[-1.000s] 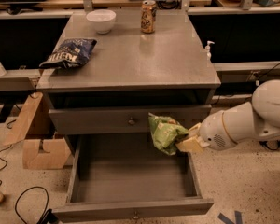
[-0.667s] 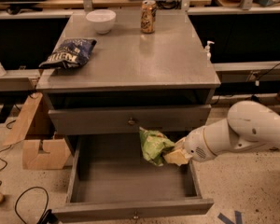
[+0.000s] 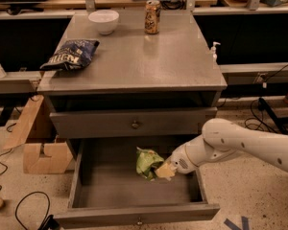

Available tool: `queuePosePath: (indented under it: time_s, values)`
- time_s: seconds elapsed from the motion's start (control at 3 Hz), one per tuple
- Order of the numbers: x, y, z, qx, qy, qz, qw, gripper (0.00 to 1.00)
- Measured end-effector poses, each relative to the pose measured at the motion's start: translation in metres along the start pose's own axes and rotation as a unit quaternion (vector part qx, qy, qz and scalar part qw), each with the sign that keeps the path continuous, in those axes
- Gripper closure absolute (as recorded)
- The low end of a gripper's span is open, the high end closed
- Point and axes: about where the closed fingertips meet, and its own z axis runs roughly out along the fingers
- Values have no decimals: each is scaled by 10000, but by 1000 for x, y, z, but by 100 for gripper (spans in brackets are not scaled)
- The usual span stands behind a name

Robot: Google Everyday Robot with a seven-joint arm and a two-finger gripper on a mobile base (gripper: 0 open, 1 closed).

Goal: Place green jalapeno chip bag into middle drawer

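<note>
The green jalapeno chip bag is a small shiny green foil bag, held over the floor of the open middle drawer, near its right half. My gripper comes in from the right on a white arm and is shut on the bag's right edge. The drawer is pulled out, showing a flat grey floor, low side walls and a small knob on its front panel. The bag hangs low inside the drawer; I cannot tell whether it touches the floor.
On the cabinet top lie a dark blue chip bag, a white bowl and a can. A shut drawer with a brass knob is above the open one. A cardboard box stands at the left.
My gripper has moved left and down with the green bag, from above the drawer's right edge to inside the open drawer.
</note>
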Motion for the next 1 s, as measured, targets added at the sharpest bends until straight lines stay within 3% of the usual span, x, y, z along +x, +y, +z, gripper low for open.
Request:
queuePosePath:
  time_s: [0.33,1.0]
  values:
    - [14,-21,18,-40,268,366,9990,100]
    - [16,-20,21,-63,288,381,9988,59]
